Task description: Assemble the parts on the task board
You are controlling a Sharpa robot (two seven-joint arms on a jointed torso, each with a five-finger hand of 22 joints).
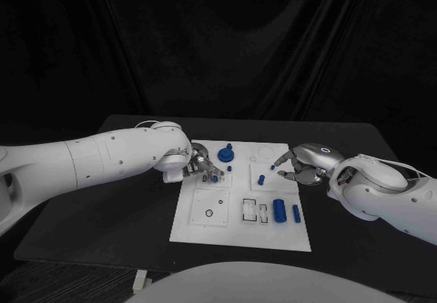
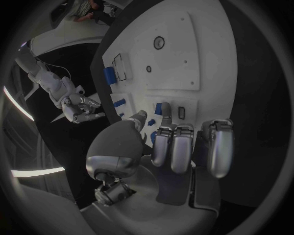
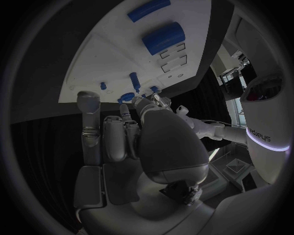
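Observation:
The white task board (image 1: 239,221) lies in the middle of the black table. My left hand (image 1: 202,166) is over the board's far-left part. Its thumb and one finger are above a small blue peg (image 1: 214,178) (image 2: 158,108) that stands in a small square plate, while the other fingers (image 2: 183,147) are curled in. My right hand (image 1: 297,169) (image 2: 77,107) hovers at the board's right edge with loosely bent, spread fingers and holds nothing. A blue knob (image 1: 226,153) (image 3: 127,97) stands at the board's far side. Another blue peg (image 1: 261,180) (image 3: 134,78) stands between the hands.
A thick blue cylinder (image 1: 280,211) (image 3: 163,38) and a thin blue rod (image 1: 296,213) (image 3: 147,9) lie at the board's near right, beside rectangular slots (image 1: 249,209). A round hole (image 1: 208,213) sits in the near-left plate. Bare black table (image 1: 119,214) surrounds the board.

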